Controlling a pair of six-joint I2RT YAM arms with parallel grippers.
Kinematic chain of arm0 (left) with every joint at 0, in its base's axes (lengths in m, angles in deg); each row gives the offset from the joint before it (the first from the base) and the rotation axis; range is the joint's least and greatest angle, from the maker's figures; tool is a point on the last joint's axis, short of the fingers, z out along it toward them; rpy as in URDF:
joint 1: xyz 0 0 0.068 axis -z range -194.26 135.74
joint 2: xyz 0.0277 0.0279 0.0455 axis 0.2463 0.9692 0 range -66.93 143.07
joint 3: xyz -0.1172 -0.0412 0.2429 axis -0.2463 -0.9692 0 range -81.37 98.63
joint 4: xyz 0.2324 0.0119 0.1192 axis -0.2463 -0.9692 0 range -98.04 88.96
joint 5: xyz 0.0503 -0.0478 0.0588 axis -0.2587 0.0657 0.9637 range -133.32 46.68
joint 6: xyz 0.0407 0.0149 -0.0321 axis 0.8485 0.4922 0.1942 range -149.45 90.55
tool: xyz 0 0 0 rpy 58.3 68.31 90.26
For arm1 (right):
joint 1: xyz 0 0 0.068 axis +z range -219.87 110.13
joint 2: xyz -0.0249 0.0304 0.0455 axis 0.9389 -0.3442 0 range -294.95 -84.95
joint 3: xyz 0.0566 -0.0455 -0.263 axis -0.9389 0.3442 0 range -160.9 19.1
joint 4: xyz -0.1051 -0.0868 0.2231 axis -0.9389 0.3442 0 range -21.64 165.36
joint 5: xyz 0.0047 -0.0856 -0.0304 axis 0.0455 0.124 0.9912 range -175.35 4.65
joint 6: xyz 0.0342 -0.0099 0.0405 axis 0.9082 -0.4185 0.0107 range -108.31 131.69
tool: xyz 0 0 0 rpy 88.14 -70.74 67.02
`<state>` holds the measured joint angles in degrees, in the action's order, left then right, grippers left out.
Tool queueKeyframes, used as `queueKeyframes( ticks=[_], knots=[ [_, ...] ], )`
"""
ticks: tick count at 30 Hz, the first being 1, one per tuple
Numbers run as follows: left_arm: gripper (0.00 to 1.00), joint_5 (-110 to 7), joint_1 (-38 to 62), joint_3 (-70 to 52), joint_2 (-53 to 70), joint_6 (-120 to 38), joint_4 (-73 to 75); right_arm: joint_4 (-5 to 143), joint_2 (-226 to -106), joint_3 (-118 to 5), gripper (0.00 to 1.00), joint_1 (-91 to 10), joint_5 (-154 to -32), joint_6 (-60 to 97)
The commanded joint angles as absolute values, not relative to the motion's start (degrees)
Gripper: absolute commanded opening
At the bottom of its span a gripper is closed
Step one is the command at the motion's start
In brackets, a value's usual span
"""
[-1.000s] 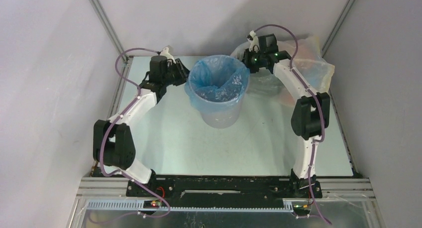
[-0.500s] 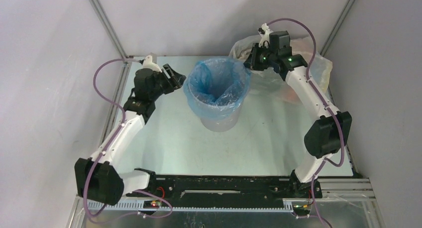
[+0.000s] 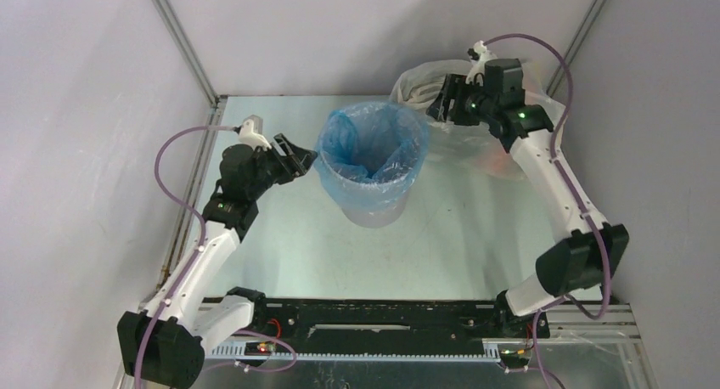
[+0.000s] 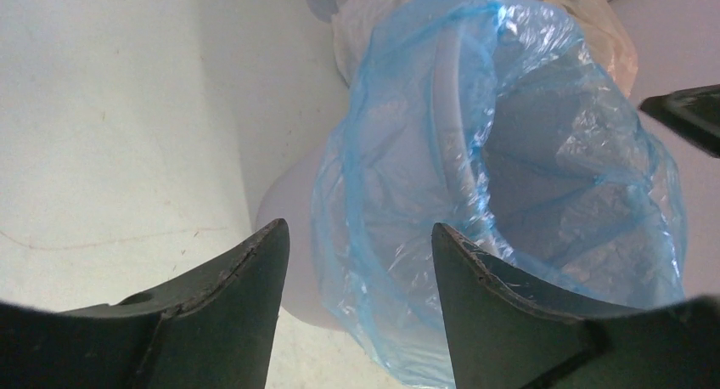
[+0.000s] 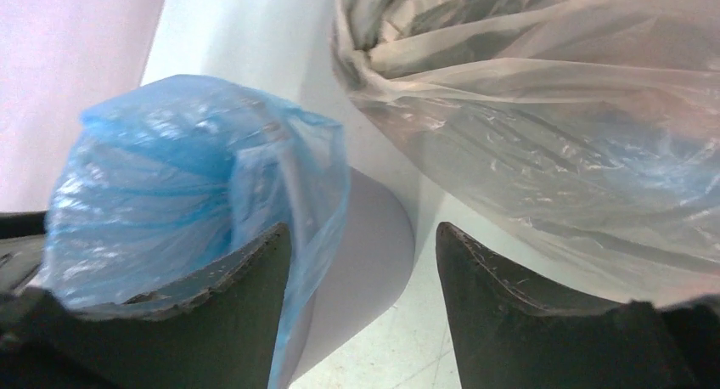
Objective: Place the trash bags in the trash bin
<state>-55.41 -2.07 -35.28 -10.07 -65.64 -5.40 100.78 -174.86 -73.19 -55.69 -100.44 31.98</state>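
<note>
The thin, crinkly light-blue plastic bag (image 3: pixel 371 143) sat inside the pale grey-lavender round plastic bin (image 3: pixel 374 209), its mouth open and its edge turned over the rim and hanging partway down the outer wall. The bin stood upright toward the far middle of the pale table (image 3: pixel 441 245).

My left gripper (image 3: pixel 297 157) hovered just beside the bin's left side, not touching it, its black fingers spread wide with nothing between them. In the left wrist view that gripper (image 4: pixel 357 228) framed the bag (image 4: pixel 543 151) and a strip of bare bin wall (image 4: pixel 297 194).

My right gripper (image 3: pixel 437 109) hung near the bin's far right rim, also spread wide and holding nothing. Its own camera showed the gripper (image 5: pixel 363 228) with the blue bag (image 5: pixel 170 151) and the bin wall (image 5: pixel 374 236) to one side.

Crowding that side was a large clear whitish plastic bag (image 3: pixel 501 147), slumped in the far right corner close beside the bin, directly behind my right gripper. Up close the clear bag (image 5: pixel 552 109) filled much of the right wrist view.

My right arm covered part of that bag from above, and its contents showed only as blurred orange and pink patches. The blue folds hid the bin's floor. A dark tip cut off at the right edge of the left wrist view could not be identified.
</note>
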Motion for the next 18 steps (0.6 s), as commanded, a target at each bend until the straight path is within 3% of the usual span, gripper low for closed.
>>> queueKeyframes(
  ticks=[1, 9, 16, 18],
  knots=[
    [0.69, -56.3, -2.5, -37.7, -13.0, -67.4, -2.9, 100.2, -167.6, -71.4, 0.67, -55.2, -101.5, 30.9],
    [0.63, -60.9, -6.7, -43.9, -14.6, -74.7, 6.5, 102.7, -164.5, -68.2, 0.61, -50.1, -103.4, 29.4],
    [0.67, -68.6, -8.2, -46.0, -11.3, -79.8, 15.3, 103.1, -166.0, -66.7, 0.55, -49.6, -103.8, 29.9],
    [0.67, -68.2, -8.3, -46.3, -11.7, -80.4, 15.7, 102.9, -166.2, -66.1, 0.48, -49.6, -104.3, 29.9]
  ],
)
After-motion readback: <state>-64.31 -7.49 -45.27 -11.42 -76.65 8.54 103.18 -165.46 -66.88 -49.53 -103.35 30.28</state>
